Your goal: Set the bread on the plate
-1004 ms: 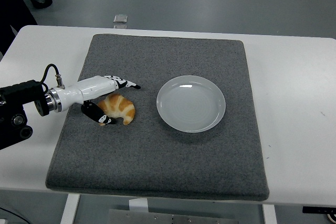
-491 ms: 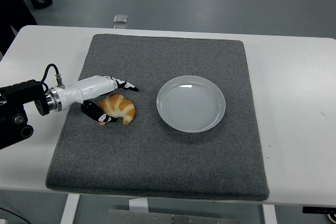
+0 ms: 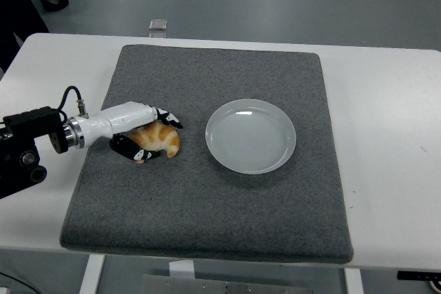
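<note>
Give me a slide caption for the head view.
Left hand grasps golden croissant on grey mat; white plate waits empty.

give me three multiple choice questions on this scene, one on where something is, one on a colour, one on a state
1. Where does the croissant lie compared with the plate?
A. On the plate
B. Left of the plate, on the mat
C. Right of the plate, on the bare table

2. What colour is the mat?
A. Dark grey
B. Red
C. Yellow

3. What is the left hand doing?
A. Resting open at the table edge
B. Closed around the croissant
C. Holding the plate

Answers:
1. B, the croissant sits on the mat to the plate's left, apart from it, and the plate is empty.
2. A, the mat is dark grey on a white table.
3. B, the fingers reach over the croissant and the thumb sits under its near side.
</note>
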